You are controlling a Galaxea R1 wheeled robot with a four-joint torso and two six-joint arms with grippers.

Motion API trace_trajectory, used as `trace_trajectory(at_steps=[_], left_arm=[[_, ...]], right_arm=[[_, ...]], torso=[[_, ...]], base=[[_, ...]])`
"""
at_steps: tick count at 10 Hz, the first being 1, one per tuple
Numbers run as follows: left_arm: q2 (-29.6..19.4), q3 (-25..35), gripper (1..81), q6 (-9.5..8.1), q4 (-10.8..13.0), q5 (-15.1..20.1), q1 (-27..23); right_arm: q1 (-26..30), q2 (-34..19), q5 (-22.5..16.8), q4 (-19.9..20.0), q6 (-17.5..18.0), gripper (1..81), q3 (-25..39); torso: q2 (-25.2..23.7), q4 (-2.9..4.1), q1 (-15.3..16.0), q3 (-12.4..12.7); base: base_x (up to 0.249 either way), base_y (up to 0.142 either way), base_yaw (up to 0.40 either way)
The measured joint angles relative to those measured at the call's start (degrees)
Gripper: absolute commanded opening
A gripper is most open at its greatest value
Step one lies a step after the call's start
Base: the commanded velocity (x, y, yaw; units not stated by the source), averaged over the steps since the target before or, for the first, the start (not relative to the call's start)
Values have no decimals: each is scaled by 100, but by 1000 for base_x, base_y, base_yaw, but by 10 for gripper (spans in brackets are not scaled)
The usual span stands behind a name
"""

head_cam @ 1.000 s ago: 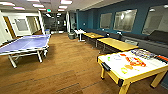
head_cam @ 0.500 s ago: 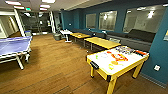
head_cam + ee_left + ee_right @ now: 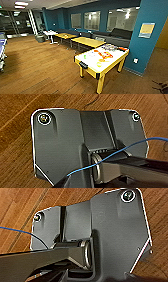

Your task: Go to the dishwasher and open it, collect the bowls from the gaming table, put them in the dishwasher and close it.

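The gaming table (image 3: 90, 71), white-topped with yellow edges and legs, stands right of centre in the head view on the wood floor. Small bright round shapes on its top look like the bowls: a green one (image 3: 85, 56), an orange-yellow one (image 3: 101, 60) and a pale green one (image 3: 99, 65); they are too blurred to count. Orange pieces (image 3: 105, 53) and colourful boxes (image 3: 109, 47) lie toward its far end. The dishwasher is out of view. Both wrist views look down on my own dark wrist plates above the wood floor.
Two yellow-wood tables (image 3: 87, 41) (image 3: 65, 35) and a small white table (image 3: 50, 33) line up behind the gaming table. A teal pillar (image 3: 147, 37) stands right of it. A blue table-tennis table (image 3: 2, 43) sits at the left edge. A dark sofa (image 3: 120, 33) runs along the windowed wall.
The whole head view has shifted, so the camera moved: the gaming table now sits nearer the centre and smaller, and the table-tennis table has slid to the left edge.
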Motion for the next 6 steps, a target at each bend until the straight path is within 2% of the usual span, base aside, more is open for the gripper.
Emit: trace_trajectory(at_steps=[2, 4, 5, 6], left_arm=[[-2, 0, 811, 0, 0, 5, 2], [-20, 0, 811, 2, 0, 18, 2], [-26, 0, 811, 0, 0, -28, -69], [-17, 0, 811, 2, 0, -24, -77]], right_arm=[[2, 0, 5, 2, 0, 811, 0], [0, 15, 20, 0, 0, 811, 0], [-48, 34, -11, -5, 0, 811, 2], [-44, 30, -2, -5, 0, 811, 0]], torso=[[0, 0, 0, 0], [0, 0, 0, 0], [0, 0, 2, 0], [0, 0, 2, 0]], base=[[0, 0, -389], [0, -233, 0], [0, -130, 0], [0, 0, 0]])
